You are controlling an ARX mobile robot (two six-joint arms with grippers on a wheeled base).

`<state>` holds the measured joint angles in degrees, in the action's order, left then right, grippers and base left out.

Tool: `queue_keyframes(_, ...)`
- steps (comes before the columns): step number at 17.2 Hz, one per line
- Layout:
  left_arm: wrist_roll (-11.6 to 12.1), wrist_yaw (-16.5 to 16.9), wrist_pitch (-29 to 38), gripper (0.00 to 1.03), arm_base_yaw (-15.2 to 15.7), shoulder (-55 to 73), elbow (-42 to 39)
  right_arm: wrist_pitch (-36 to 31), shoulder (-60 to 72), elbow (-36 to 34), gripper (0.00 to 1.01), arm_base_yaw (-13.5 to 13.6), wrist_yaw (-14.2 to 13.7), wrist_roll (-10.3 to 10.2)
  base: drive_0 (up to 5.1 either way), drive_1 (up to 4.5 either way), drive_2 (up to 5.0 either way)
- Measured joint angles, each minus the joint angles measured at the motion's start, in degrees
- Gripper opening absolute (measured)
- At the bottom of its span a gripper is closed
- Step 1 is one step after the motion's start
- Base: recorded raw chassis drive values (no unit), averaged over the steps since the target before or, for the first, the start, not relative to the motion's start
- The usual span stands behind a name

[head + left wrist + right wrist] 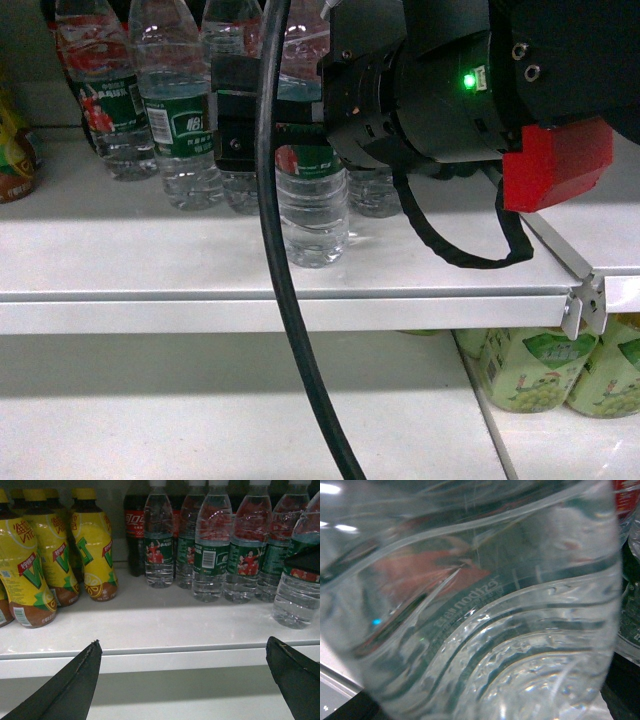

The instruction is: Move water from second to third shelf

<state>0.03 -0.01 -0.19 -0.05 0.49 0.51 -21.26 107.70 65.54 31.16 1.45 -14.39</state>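
On shelf (420, 270) — water (312, 215) in right gripper (262, 130)

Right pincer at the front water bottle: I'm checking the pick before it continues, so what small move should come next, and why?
Probably lift the water bottle slightly, then draw it back off the shelf. The right pincer sits at its label, the bottle fills the right wrist view, and its base still rests on the shelf. Whether the pincer has fully closed cannot be told. The left pincer hangs open and empty.

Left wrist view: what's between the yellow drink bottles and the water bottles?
A dark cola bottle with a red label, standing at the back of the shelf.
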Motion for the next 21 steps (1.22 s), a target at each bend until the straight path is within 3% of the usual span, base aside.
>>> queue_keyframes(3,0.00,0.00,0.00,0.98,0.00,0.00,0.00,-0.13,1.22,1.31,0.98,0.37,-2.03,-0.09,0.0,0.00,0.0)
queue_keyframes(7,0.00,0.00,0.00,0.98,0.00,0.00,0.00,-1.49,1.31,1.40,0.59,0.39,-3.56,-0.22,0.0,0.00,0.0)
queue_keyframes(9,0.00,0.00,0.00,0.98,0.00,0.00,0.00,-3.06,0.02,-0.87,0.46,0.35,-3.45,-0.20,0.0,0.00,0.0)
queue_keyframes(12,0.00,0.00,0.00,0.98,0.00,0.00,0.00,-4.52,-6.08,-8.37,0.41,0.39,-2.69,0.50,0.0,0.00,0.0)
queue_keyframes(14,0.00,0.00,0.00,0.98,0.00,0.00,0.00,-5.57,-11.17,-14.34,0.41,0.20,-2.05,2.05,0.0,0.00,0.0)
queue_keyframes(16,0.00,0.00,0.00,0.98,0.00,0.00,0.00,-6.08,-18.43,-21.68,0.41,-2.05,-1.25,3.65,0.0,0.00,0.0)
queue_keyframes(18,0.00,0.00,0.00,0.98,0.00,0.00,0.00,-7.10,-25.14,-27.52,0.41,-6.27,-1.16,5.11,0.0,0.00,0.0)
queue_keyframes(21,0.00,0.00,0.00,0.98,0.00,0.00,0.00,-6.91,-27.65,-29.40,0.41,-8.00,-0.94,5.55,0.0,0.00,0.0)
